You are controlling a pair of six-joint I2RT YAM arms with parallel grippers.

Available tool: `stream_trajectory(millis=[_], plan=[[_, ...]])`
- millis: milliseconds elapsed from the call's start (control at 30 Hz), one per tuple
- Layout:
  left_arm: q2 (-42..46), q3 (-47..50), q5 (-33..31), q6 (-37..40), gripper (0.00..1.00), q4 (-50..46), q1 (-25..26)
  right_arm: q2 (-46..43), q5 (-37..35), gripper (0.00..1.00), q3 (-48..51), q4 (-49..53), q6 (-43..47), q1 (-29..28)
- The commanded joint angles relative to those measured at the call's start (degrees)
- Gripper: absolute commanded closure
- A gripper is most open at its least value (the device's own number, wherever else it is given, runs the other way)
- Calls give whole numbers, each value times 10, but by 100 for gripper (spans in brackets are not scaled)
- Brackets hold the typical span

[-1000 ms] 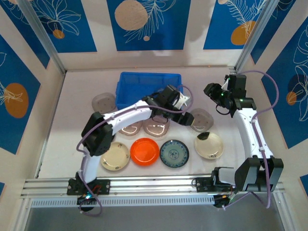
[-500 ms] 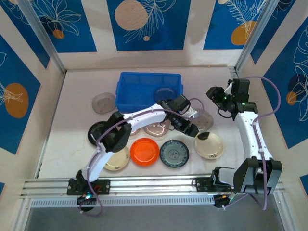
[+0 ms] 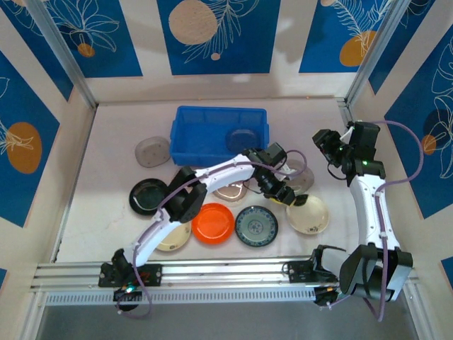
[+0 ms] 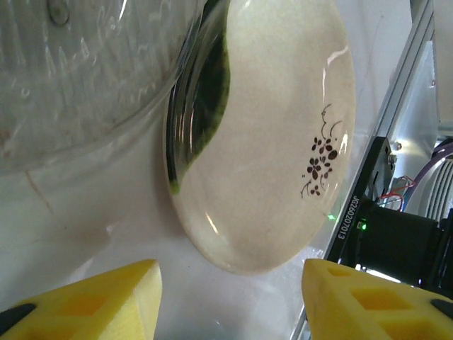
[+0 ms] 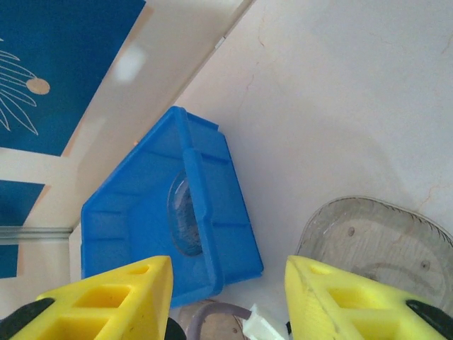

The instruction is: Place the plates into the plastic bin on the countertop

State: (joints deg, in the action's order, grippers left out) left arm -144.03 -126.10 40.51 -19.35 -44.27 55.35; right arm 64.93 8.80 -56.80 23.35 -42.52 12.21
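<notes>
Nearby, grey plate (image 4: 85, 71) overlapping cream plate (image 4: 283, 142)

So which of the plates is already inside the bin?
A translucent smoky-grey plate, lying flat at the right end of the blue bin. The rest sit out on the white countertop.

Blue wall panels (image 3: 212, 35) printed with white leaf outlines and orange and beige discs stand at the back and both sides, with white strips (image 3: 148, 35) between them. Slanted aluminium posts (image 3: 60, 53) mark the back corners. An aluminium rail (image 3: 226, 273) runs along the near edge, above a grey floor (image 3: 226, 322).
</notes>
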Motion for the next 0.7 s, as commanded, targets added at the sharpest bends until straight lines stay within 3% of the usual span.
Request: stream_trajectory(millis=[0, 667], plan=[[-34, -52, 13, 5, 47, -56, 12, -5, 25, 54, 8, -13, -9, 7], [-125, -167, 8, -12, 65, -109, 12, -15, 61, 55, 50, -53, -24, 43]])
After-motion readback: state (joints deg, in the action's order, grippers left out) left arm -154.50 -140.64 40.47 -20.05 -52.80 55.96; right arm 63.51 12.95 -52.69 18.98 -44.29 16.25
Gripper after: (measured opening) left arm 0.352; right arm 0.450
